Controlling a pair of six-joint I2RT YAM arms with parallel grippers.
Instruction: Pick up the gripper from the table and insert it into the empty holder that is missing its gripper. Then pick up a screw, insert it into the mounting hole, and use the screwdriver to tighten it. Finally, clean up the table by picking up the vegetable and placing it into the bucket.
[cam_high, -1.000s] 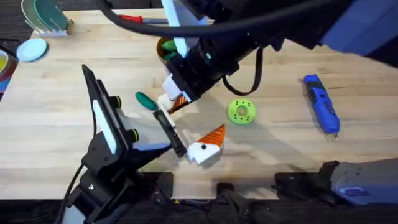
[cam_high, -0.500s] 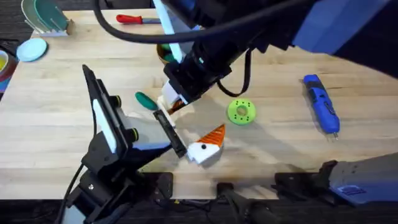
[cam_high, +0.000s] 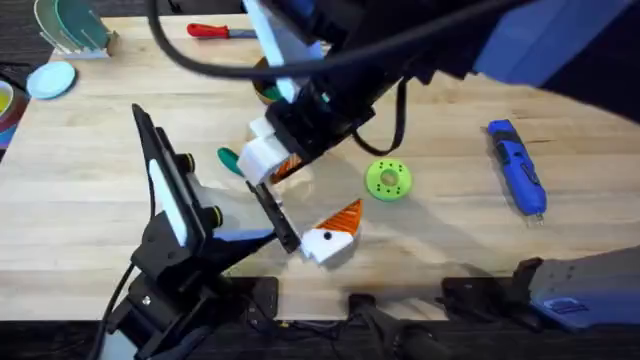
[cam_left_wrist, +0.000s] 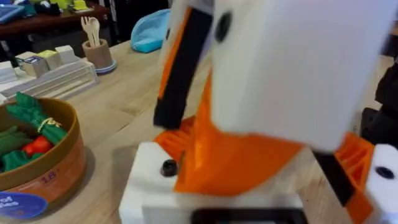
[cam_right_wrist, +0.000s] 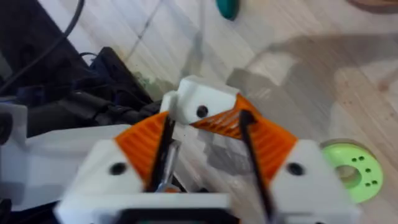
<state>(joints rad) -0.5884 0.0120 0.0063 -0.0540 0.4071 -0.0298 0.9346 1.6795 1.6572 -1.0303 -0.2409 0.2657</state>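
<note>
Two white fingers (cam_right_wrist: 115, 165) of my right gripper (cam_right_wrist: 205, 134) stand apart, and the loose gripper (cam_right_wrist: 198, 107), a white-and-orange piece, sits in my left gripper's holder beyond their orange pads, left of the green disc (cam_high: 388, 180). The vegetable (cam_high: 234, 160) lies just left of that gripper, the bucket (cam_left_wrist: 69, 127) sits on the far side, and the screwdriver (cam_high: 516, 168) lies well off to the right. My left gripper (cam_high: 325, 240) sits low toward the near edge; whether it is open or closed, I cannot tell.
</note>
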